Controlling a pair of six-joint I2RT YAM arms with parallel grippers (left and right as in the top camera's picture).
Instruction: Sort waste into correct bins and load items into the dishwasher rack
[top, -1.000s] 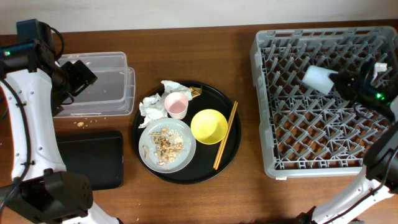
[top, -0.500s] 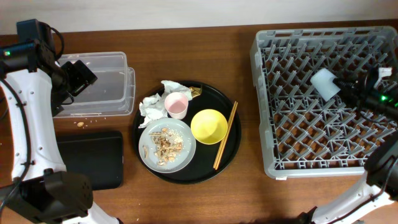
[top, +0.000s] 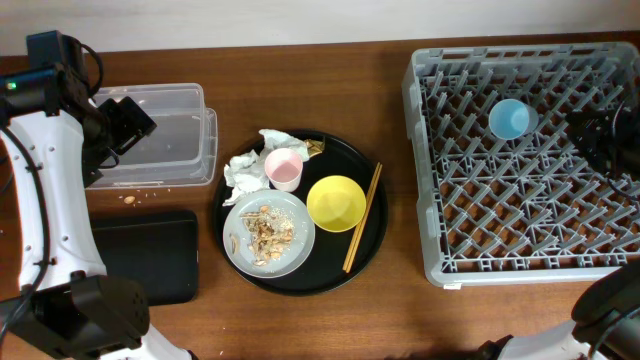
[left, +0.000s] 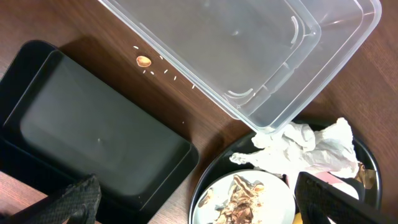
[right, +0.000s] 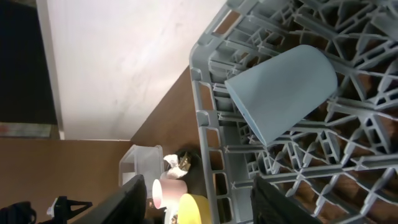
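One item is loaded: the right hand (right: 199, 186), parted and empty, has released the small light-blue cup (top: 510, 118) at the grey grid rack's (top: 430, 262) twelve o'clock.

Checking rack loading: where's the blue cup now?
Overhead view, right side: the light-blue cup sits in the dishwasher rack near its far edge, free of the right fingers.

Overhead: straight down, far, whole worktop (top: 300, 320). Left wrist: close, downward over clear tub (left: 249, 50). Right wrist: close, oblique across dishwasher rack (right: 198, 87). Overhead shares both.
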